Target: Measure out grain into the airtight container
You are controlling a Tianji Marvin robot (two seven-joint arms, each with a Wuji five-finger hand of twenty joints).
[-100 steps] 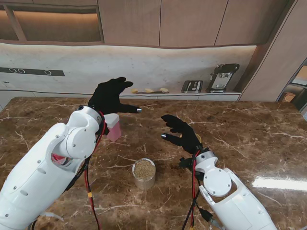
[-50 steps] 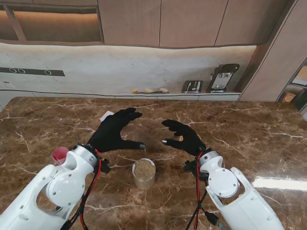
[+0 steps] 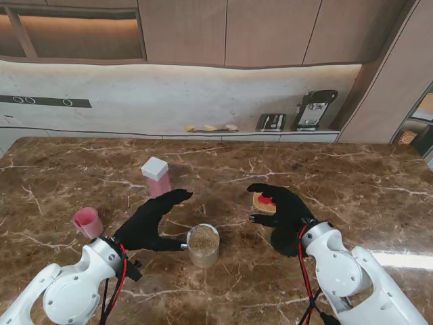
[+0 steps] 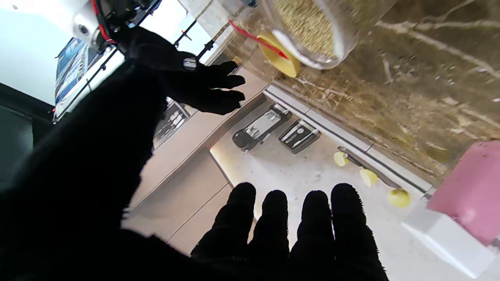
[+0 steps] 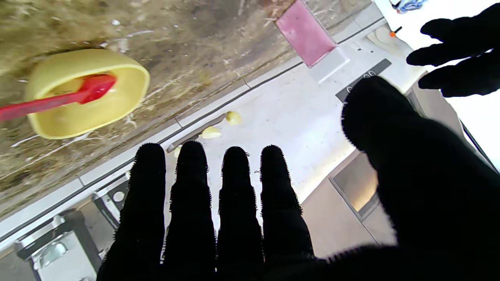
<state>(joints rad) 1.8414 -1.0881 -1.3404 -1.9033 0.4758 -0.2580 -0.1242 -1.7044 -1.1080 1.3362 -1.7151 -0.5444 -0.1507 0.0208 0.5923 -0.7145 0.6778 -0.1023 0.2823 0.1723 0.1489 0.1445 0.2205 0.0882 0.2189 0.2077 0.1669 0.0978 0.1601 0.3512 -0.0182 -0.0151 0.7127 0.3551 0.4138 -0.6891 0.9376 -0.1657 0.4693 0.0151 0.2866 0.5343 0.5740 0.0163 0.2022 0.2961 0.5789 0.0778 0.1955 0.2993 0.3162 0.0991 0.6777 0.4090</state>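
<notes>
The left hand (image 3: 152, 223) hangs with fingers apart just left of the jar (image 3: 203, 245), thumb tip near its rim, holding nothing. The jar sits near centre, grain nearly to the brim. The right hand (image 3: 283, 208), also spread and empty, hovers beside the yellow bowl with the red scoop (image 3: 262, 202). Farther left stand a pink cup (image 3: 88, 222) and a pink box (image 3: 156, 176). The left hand should probably steady the jar low on its wall, avoiding tipping.
</notes>
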